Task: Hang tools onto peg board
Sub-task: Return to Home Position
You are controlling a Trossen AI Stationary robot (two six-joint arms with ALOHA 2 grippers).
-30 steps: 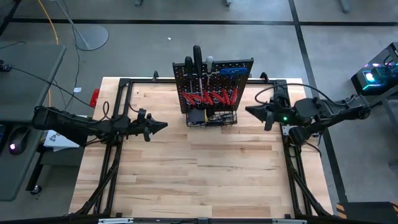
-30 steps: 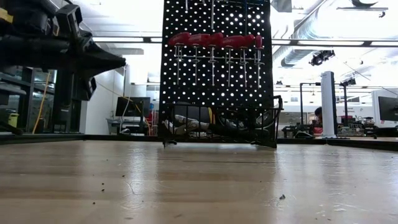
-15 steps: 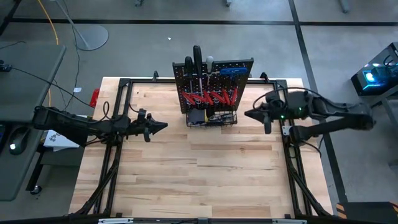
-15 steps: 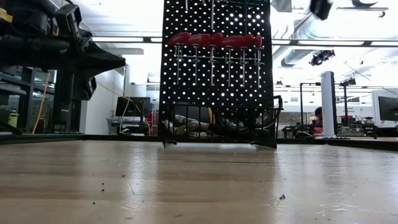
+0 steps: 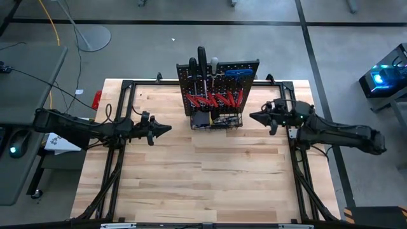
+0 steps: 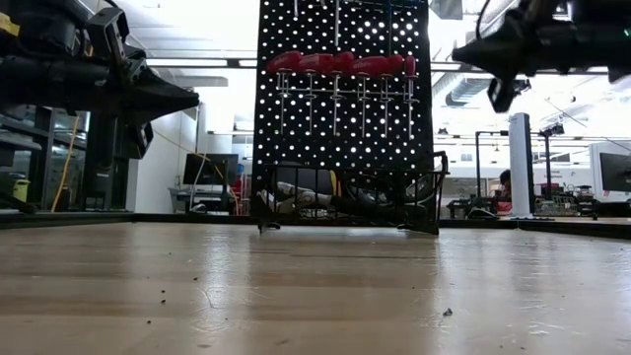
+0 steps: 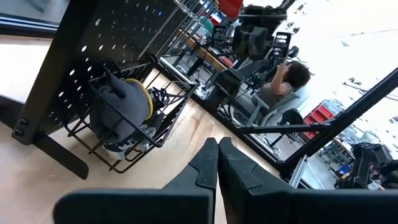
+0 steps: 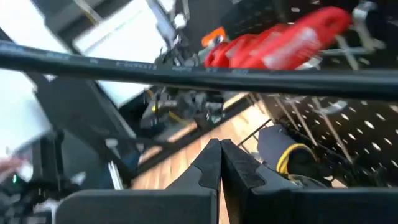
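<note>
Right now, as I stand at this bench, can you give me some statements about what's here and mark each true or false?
1. Red-handled screwdrivers hang in a row on the peg board. True.
2. The right gripper holds a wrench. False: it is shut on nothing.
3. The wire basket at the board's base is empty. False: things lie in it, including a grey and yellow item.
4. The left gripper and the right gripper hover on opposite sides of the board, apart from it. True.
</note>
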